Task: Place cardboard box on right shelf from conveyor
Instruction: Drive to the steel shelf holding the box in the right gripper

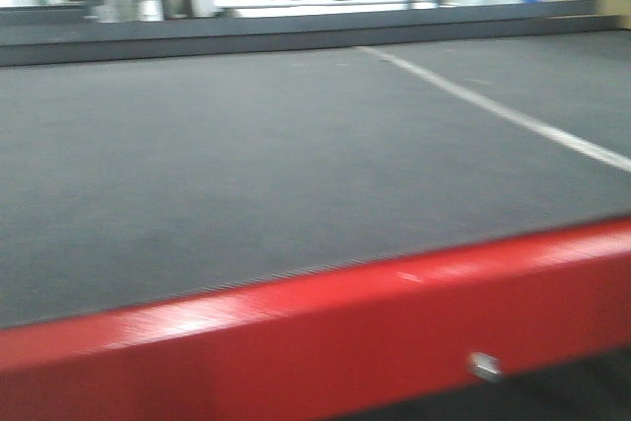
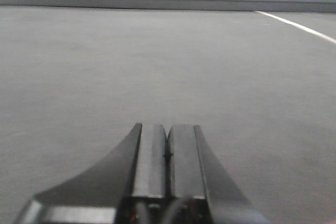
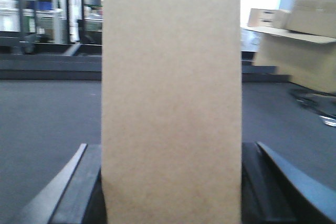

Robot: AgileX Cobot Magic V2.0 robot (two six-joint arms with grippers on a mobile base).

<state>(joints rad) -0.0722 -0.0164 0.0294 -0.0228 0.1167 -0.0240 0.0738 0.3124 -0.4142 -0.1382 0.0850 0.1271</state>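
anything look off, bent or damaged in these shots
Nothing stands out. The cardboard box sits straight in the right gripper, its visible face unmarked. The conveyor belt looks flat and intact, and the left gripper is shut above it.

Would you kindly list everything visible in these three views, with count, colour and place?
box: one, tan, upright in the right pincer, above the belt
belt: one, dark grey, fills the front view
stripe: one, white, across the belt's right part
frame: one, red, along the belt's near edge
bolt: one, silver, on the frame
far boxes: several, tan, right background, blurred
left pincer: one, black, shut, empty, over the belt
right pincer: one, black, shut on the box
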